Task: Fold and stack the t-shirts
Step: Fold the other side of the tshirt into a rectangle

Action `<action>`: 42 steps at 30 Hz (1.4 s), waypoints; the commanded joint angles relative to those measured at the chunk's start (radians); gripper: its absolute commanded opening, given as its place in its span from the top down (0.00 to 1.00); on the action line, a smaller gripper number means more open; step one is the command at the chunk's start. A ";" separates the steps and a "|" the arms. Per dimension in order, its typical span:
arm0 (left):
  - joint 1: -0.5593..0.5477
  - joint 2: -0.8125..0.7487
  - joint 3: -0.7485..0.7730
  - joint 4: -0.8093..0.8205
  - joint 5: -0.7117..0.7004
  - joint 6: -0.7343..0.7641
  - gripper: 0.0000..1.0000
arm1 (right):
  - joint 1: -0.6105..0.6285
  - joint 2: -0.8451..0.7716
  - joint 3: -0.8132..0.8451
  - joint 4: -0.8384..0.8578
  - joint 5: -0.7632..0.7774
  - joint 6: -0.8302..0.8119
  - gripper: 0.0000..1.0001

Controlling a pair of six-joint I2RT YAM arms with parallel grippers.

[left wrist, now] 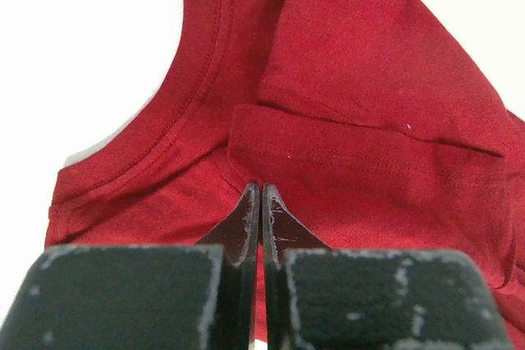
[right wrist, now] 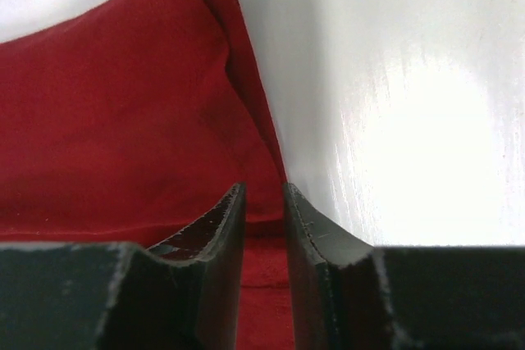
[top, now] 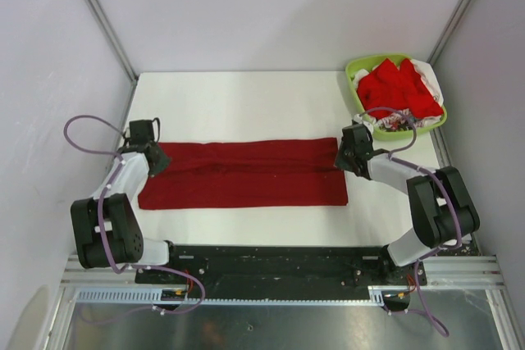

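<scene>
A dark crimson t-shirt (top: 246, 174) lies on the white table, folded into a long strip. My left gripper (top: 156, 157) is at its left end. In the left wrist view that gripper (left wrist: 262, 190) has its jaws pressed together, empty, above the cloth (left wrist: 369, 79), which lies unpinched beneath the tips. My right gripper (top: 349, 153) is at the strip's right end. The right wrist view shows it (right wrist: 264, 190) closed to a narrow gap over the shirt's edge (right wrist: 123, 104), with red cloth filling the gap. Brighter red t-shirts (top: 398, 88) are piled in the basket.
The lime-green basket (top: 353, 71) stands at the back right corner, close behind my right arm. White patterned fabric (top: 394, 125) hangs over its near rim. Grey walls close in the table (top: 246, 104) on three sides.
</scene>
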 commanded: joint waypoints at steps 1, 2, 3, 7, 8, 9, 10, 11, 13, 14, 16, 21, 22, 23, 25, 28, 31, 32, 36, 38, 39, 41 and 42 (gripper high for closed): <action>0.009 -0.069 -0.019 0.045 0.007 -0.036 1.00 | 0.002 -0.048 0.048 -0.007 -0.008 -0.011 0.69; 0.009 -0.078 -0.021 0.049 0.009 -0.036 1.00 | 0.008 -0.047 0.049 -0.008 -0.009 -0.012 0.68; 0.009 -0.089 -0.022 0.054 0.011 -0.036 1.00 | 0.014 -0.046 0.051 -0.007 -0.006 -0.014 0.68; 0.009 -0.124 -0.023 0.063 0.020 -0.030 1.00 | 0.036 -0.029 0.053 0.001 0.001 -0.025 0.66; 0.009 -0.131 -0.023 0.063 0.021 -0.027 1.00 | 0.038 -0.022 0.055 0.003 0.002 -0.024 0.66; 0.009 -0.137 -0.025 0.063 0.020 -0.024 1.00 | 0.038 -0.017 0.057 0.004 0.003 -0.025 0.65; 0.009 -0.142 -0.028 0.064 0.018 -0.023 1.00 | 0.037 -0.011 0.062 0.006 0.005 -0.028 0.65; 0.008 -0.146 -0.030 0.064 0.018 -0.022 1.00 | 0.035 -0.005 0.069 0.008 0.010 -0.032 0.64; 0.009 -0.149 -0.032 0.063 0.019 -0.019 1.00 | 0.030 0.003 0.090 0.012 0.027 -0.043 0.63; 0.009 -0.149 -0.033 0.064 0.019 -0.019 1.00 | 0.025 0.009 0.102 0.015 0.030 -0.047 0.63; 0.009 -0.149 -0.037 0.065 0.021 -0.022 1.00 | 0.011 0.024 0.127 0.023 0.033 -0.052 0.62; 0.009 -0.144 -0.045 0.066 0.017 -0.022 1.00 | -0.019 0.102 0.199 0.043 0.036 -0.059 0.62; 0.009 -0.142 -0.045 0.066 0.018 -0.023 1.00 | -0.023 0.122 0.214 0.046 0.036 -0.061 0.62; 0.009 -0.141 -0.044 0.067 0.020 -0.024 1.00 | -0.025 0.143 0.229 0.047 0.036 -0.064 0.63; 0.009 -0.138 -0.044 0.067 0.023 -0.025 1.00 | -0.029 0.181 0.254 0.052 0.039 -0.069 0.64; 0.008 -0.139 -0.041 0.067 0.024 -0.024 1.00 | -0.034 0.225 0.276 0.070 0.035 -0.078 0.64; 0.009 -0.139 -0.042 0.067 0.026 -0.024 1.00 | -0.038 0.267 0.304 0.073 0.025 -0.083 0.64; 0.009 -0.138 -0.042 0.068 0.027 -0.024 1.00 | -0.038 0.277 0.310 0.073 0.024 -0.082 0.64; 0.008 -0.134 -0.044 0.071 0.027 -0.024 1.00 | -0.039 0.292 0.321 0.074 0.029 -0.083 0.64; 0.008 -0.135 -0.044 0.071 0.027 -0.023 1.00 | -0.039 0.293 0.326 0.075 0.037 -0.087 0.64; 0.009 -0.134 -0.044 0.071 0.026 -0.024 1.00 | -0.039 0.291 0.329 0.074 0.042 -0.089 0.64; 0.009 -0.134 -0.044 0.071 0.027 -0.023 1.00 | -0.041 0.290 0.333 0.074 0.050 -0.096 0.65; 0.008 -0.134 -0.044 0.071 0.026 -0.022 1.00 | -0.042 0.292 0.338 0.073 0.046 -0.099 0.65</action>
